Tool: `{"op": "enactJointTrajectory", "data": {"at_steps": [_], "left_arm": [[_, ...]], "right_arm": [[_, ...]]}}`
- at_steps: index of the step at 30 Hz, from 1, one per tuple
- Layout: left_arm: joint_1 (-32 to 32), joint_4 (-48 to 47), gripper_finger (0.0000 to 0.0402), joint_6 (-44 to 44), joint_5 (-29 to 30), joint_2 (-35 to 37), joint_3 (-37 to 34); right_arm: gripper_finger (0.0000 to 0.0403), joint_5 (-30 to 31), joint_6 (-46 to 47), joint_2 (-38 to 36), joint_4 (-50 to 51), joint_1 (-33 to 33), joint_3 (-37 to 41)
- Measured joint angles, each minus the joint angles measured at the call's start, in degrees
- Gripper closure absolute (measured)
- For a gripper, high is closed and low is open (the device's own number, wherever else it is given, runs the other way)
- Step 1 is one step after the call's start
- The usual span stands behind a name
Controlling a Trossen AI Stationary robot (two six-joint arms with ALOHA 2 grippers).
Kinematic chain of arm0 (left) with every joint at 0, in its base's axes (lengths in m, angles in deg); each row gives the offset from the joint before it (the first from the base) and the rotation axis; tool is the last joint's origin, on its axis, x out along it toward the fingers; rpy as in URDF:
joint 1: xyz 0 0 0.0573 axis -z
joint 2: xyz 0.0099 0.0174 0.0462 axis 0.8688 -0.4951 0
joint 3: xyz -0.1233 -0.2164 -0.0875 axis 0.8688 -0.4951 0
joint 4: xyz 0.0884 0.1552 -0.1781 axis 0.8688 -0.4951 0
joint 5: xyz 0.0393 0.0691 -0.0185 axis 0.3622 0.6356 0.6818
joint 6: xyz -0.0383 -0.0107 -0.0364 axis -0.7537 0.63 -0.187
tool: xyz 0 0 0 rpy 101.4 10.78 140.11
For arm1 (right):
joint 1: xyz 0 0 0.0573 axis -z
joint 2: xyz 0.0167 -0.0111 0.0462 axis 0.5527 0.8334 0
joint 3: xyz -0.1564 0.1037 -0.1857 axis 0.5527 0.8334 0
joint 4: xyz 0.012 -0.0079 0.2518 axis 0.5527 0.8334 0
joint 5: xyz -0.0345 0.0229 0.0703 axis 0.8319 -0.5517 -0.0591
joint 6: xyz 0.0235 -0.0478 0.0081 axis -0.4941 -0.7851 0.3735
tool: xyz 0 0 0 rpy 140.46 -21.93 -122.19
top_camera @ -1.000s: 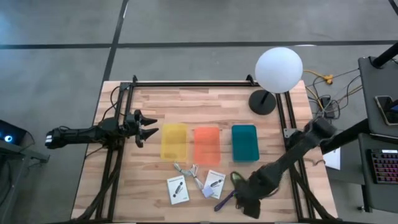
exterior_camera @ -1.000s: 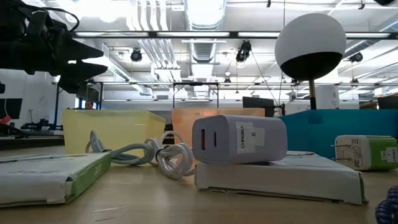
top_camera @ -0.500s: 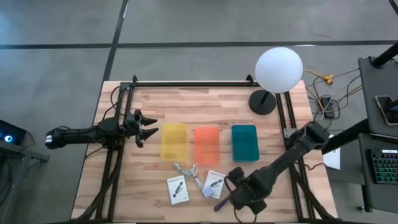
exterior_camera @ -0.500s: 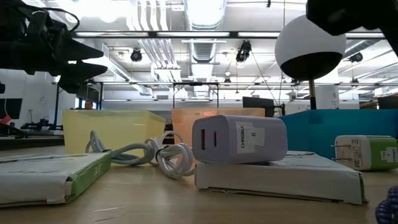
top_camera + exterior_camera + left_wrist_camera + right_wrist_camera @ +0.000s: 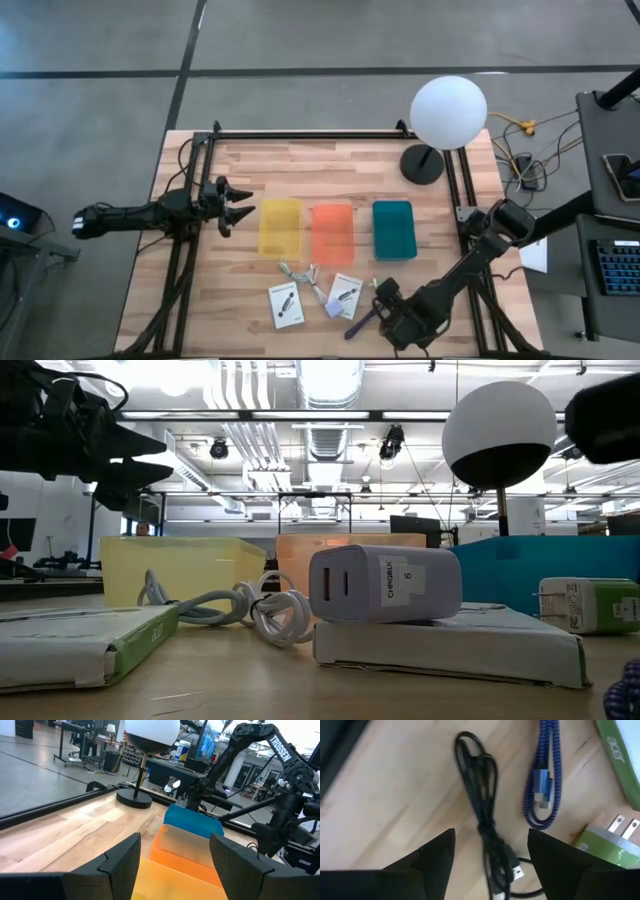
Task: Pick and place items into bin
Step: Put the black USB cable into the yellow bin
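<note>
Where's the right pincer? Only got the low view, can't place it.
Observer: The right pincer is near the table's front edge, over a black cable.
Operator: Holding it?
Observer: No. The wrist view shows its fingers apart on either side of the cable, which lies on the wood.
Operator: Anything else close by?
Observer: A blue cable lies right beside the black one.
</note>
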Motion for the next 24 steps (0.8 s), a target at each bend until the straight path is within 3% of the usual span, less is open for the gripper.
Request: {"op": "enactJointTrajectory", "data": {"at_steps": [16, 24], "left_arm": [[0.0, 0.0, 0.018, 0.0, 0.0, -0.1, 0.0], [0.0, 0.0, 0.018, 0.0, 0.0, -0.2, 0.0]], "right_arm": [[0.0231, 0.1, 4.0, 0.0, -7.7, -1.2, 6.4], [0.0301, 0.2, 5.1, 0.0, -8.1, -1.1, 5.9]]}}
